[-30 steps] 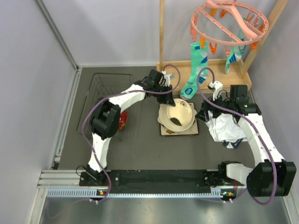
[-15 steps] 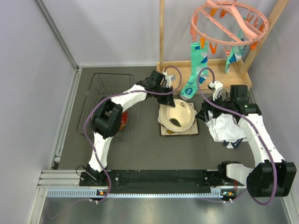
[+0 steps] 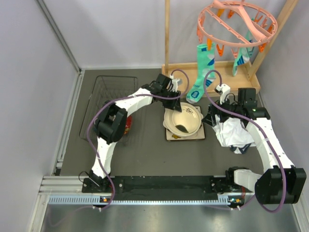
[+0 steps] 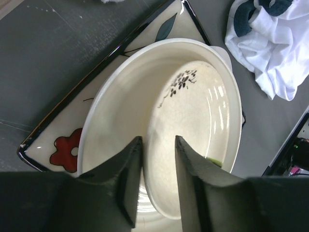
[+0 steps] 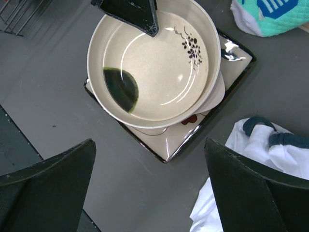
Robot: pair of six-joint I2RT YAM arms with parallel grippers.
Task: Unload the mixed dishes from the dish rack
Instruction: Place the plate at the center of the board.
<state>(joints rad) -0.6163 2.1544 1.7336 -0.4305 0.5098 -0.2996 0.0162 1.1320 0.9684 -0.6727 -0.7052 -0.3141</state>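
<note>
- The left gripper [image 4: 158,140] has its two dark fingers [image 4: 130,179] a little apart, one on each side of the rim of the top cream bowl [image 4: 193,111]. There is a gap beside the rim, so it is not squeezed.
- That bowl sits in a second cream dish [image 5: 218,92], and the stack rests on a square flowered plate [image 5: 232,54] at the centre of the overhead view.
- The top bowl has a dark green patch and a small dark sprig inside.
- The right gripper [image 5: 150,145] hangs above the right edge of the plate, spread wide, with nothing between its fingers.
- A crumpled white cloth [image 3: 234,133] lies just right of the plate, under the right arm.
- The black wire dish rack [image 3: 108,92] stands at the left of the overhead view, well apart from the stack.
- A red mug [image 3: 127,125] shows at the rack's right edge, half hidden by the left arm.
- A teal sock [image 3: 200,72] hangs from a pink peg hanger [image 3: 236,21] at the upper right.
</note>
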